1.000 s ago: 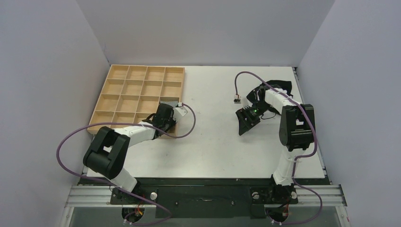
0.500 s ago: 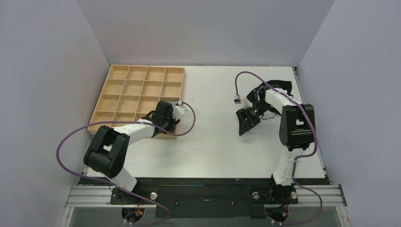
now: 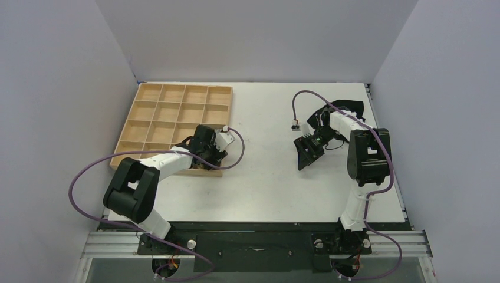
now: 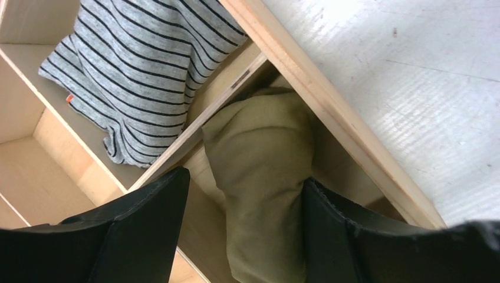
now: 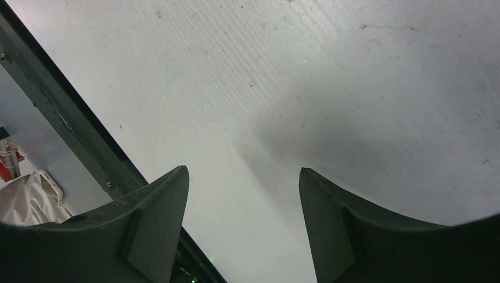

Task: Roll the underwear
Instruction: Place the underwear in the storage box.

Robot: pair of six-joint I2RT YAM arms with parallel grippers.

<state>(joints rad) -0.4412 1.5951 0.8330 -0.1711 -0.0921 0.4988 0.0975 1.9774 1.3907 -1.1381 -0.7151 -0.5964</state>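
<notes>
The olive-khaki underwear [image 4: 265,171] lies bunched as a roll in the near-right corner compartment of the wooden tray [image 4: 306,88]. My left gripper [image 4: 244,177] straddles it with jaws open. The right finger [image 4: 354,236] touches the fabric and the left finger [image 4: 135,230] stands apart from it. In the top view the left gripper [image 3: 204,156] hangs over that tray corner and hides most of the roll. My right gripper [image 3: 305,154] is open and empty just above the bare table, also in the right wrist view [image 5: 243,171].
A grey-blue striped cloth roll [image 4: 141,65] fills the compartment beside the underwear. The tray [image 3: 159,106] sits at the far left with several bare compartments. A black garment [image 3: 346,108] lies at the far right behind the right arm. The table's dark near edge [image 5: 65,112] shows.
My left gripper has shifted slightly over the tray corner and now covers the striped cloth in the top view. The tray has nudged a little. The right arm has barely moved.
</notes>
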